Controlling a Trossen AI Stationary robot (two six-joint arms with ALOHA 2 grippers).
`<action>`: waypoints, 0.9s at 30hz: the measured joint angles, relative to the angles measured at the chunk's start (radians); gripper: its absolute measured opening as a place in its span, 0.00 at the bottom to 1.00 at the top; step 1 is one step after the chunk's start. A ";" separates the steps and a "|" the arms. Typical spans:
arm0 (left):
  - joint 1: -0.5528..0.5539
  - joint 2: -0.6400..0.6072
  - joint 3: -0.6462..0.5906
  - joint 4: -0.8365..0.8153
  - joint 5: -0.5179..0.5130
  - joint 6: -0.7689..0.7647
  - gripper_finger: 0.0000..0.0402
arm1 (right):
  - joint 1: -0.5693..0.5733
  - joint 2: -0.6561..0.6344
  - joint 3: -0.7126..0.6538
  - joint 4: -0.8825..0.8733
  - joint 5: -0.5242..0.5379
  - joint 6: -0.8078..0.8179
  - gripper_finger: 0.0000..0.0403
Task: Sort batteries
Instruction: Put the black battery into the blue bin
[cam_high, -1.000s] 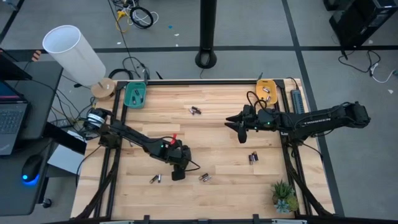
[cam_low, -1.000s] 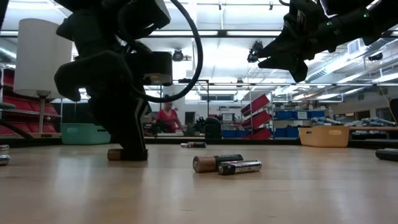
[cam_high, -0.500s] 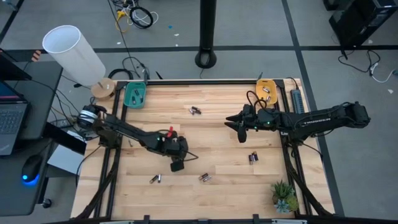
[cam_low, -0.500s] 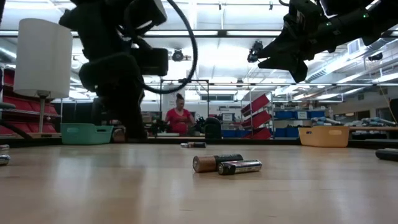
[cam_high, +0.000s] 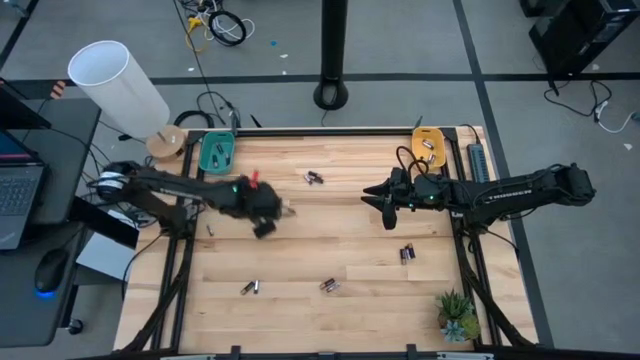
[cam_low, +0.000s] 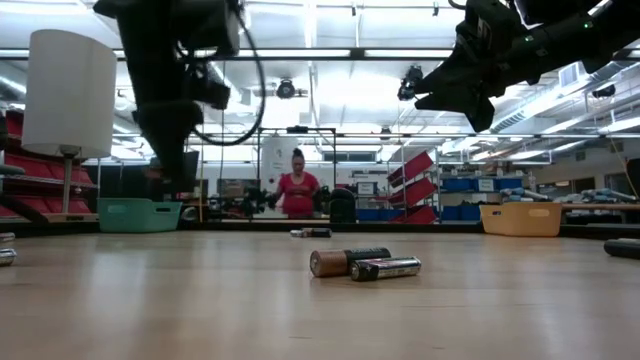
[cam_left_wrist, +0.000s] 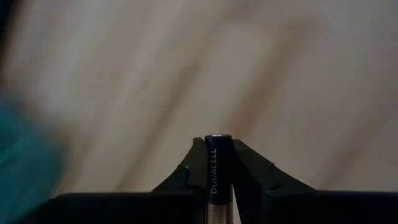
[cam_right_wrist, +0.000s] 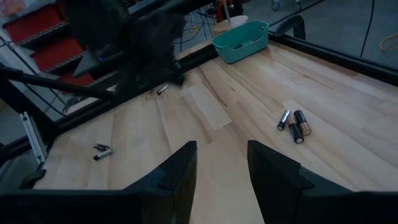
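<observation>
The left gripper (cam_left_wrist: 219, 163) has its jaws clamped on a single battery (cam_left_wrist: 217, 168), held lengthwise between the fingers (cam_left_wrist: 252, 169) with its tip poking forward — a firm carry that likely suits dropping it end-first into a tray. In the high view this gripper hangs above the table (cam_high: 350, 230) left of the middle, the arm stretched in from the left edge, in front of the teal tray (cam_high: 217, 154). The right gripper (cam_high: 388, 213) waits with jaws apart and empty near the orange tray (cam_high: 430, 146) — clear of the loose batteries (cam_high: 329, 286) by the front edge.
</observation>
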 joint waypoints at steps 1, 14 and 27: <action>0.040 -0.016 0.000 -0.042 -0.017 -0.023 0.12 | 0.000 0.000 0.000 0.000 0.000 -0.001 0.37; 0.595 -0.068 0.001 -0.039 -0.131 0.038 0.13 | 0.001 0.000 0.000 0.026 0.005 0.077 0.37; 0.895 -0.055 0.002 0.124 -0.131 0.250 0.25 | 0.012 0.000 0.000 0.022 0.053 0.123 0.37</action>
